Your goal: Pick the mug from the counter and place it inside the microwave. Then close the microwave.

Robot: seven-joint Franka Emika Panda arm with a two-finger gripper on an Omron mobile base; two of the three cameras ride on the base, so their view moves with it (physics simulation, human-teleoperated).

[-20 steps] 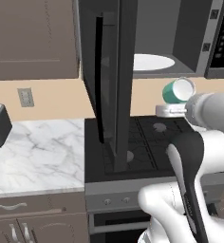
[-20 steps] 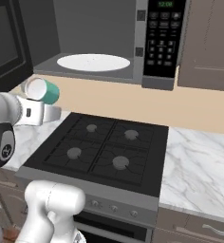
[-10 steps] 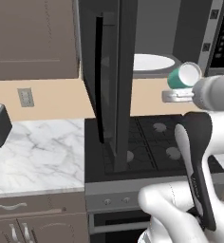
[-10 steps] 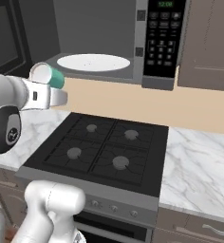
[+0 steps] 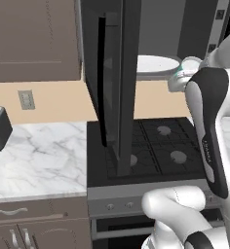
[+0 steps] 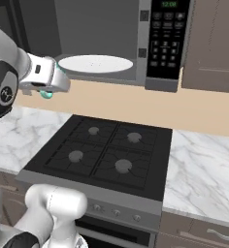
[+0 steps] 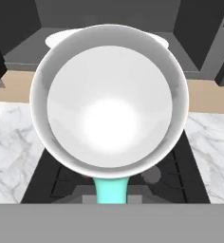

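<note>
1. Small teal-green cylindrical mug with white inside [image 7: 109, 102], carried in the air just in front of the large dark grey microwave's [image 6: 111, 41] open mouth, above the black gas stovetop [image 6: 104, 152].
2. Two-finger gripper [image 6: 48, 87]: pinching the mug; fingers hidden.
3. Mug likely light, rigid, smooth, breakable; the handle side looks the sound hold.
4. Green digits on the microwave panel, too blurred to read.
</note>
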